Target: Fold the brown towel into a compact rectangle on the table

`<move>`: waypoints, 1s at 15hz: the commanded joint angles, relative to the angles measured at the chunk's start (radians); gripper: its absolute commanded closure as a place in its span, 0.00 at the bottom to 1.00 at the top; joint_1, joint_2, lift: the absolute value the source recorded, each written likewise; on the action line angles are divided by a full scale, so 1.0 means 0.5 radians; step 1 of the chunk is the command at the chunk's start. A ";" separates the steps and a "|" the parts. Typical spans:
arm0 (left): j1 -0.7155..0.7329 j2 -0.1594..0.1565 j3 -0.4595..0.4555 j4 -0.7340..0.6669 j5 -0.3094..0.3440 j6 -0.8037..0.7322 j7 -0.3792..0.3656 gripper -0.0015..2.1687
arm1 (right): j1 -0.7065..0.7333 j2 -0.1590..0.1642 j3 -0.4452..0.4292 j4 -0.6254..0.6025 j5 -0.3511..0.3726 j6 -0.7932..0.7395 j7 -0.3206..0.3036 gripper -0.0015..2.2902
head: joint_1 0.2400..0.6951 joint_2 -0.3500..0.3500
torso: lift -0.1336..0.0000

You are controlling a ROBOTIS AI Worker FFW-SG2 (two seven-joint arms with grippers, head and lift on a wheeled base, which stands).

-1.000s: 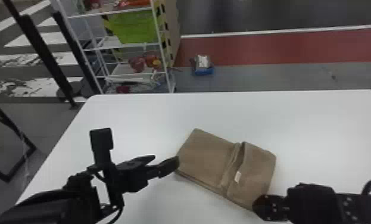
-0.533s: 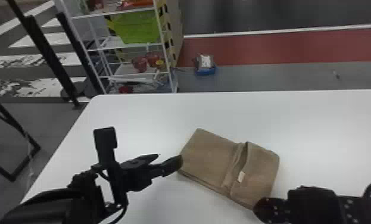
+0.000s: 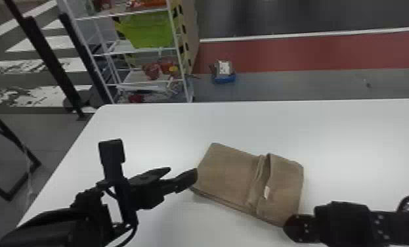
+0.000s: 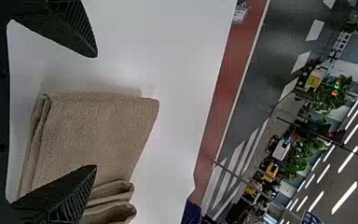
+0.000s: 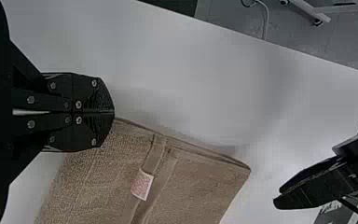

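So the brown towel (image 3: 225, 172) is lying on the white counter (image 3: 351, 138), folded into a thick, flattish pad, sitting kinda crooked between the two hands. There's a raised fold running across it with a gap alongside, and a little white label (image 3: 266, 192) pokes up at that gap.

Left hand (image 3: 183, 170) is spread pretty wide, right by the towel's left end. From its own wrist view one finger overlaps the towel and the other is over bare counter; can't tell if that first one actually touches the cloth.

Right hand (image 3: 288, 226) has its fingers pressed together, tips right up at the towel's near right corner. Can't tell if any cloth is pinched in there, tbh. The labelled section is the one on this hand's side.
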 commanded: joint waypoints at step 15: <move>0.109 -0.005 -0.151 0.144 0.053 -0.875 0.227 0.01 | -0.556 0.038 -0.211 0.586 0.152 0.008 0.028 0.92 | 1.00 0.60 | 0.00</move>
